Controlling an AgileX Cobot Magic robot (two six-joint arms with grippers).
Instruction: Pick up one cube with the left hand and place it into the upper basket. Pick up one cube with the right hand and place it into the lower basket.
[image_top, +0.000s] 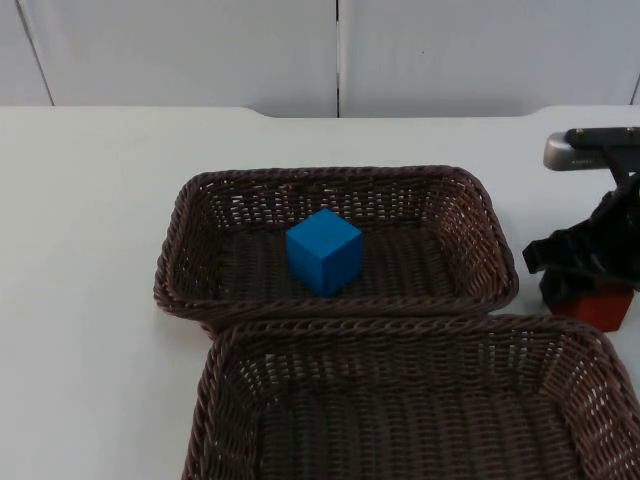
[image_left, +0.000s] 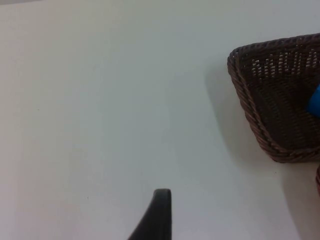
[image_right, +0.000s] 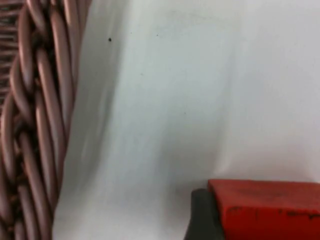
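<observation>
Right gripper (image_top: 585, 290): low over the table just right of the upper basket (image_top: 480, 200), fingers closed against the red cube (image_top: 598, 305); the right wrist view has a black finger (image_right: 200, 215) pressed to the cube's side (image_right: 270, 210). The cube appears to sit on or barely above the table; I cannot tell which.

Left gripper (image_left: 157, 215): over bare table left of the upper basket, waiting; it is part open.

Blue cube (image_top: 324, 250): inside the upper basket, near its middle, so the left-hand half looks done.

Lower basket (image_top: 230, 400): touching the upper basket's near rim; no cube visible in the part shown.

Step in hand, as judged: lift the red cube straight up until it clears the woven rim, carry it toward the lower basket's centre, release low so it does not bounce.

Table (image_top: 90, 250): white, smooth, running from the upper basket back to a grey partition wall (image_top: 200, 50).
</observation>
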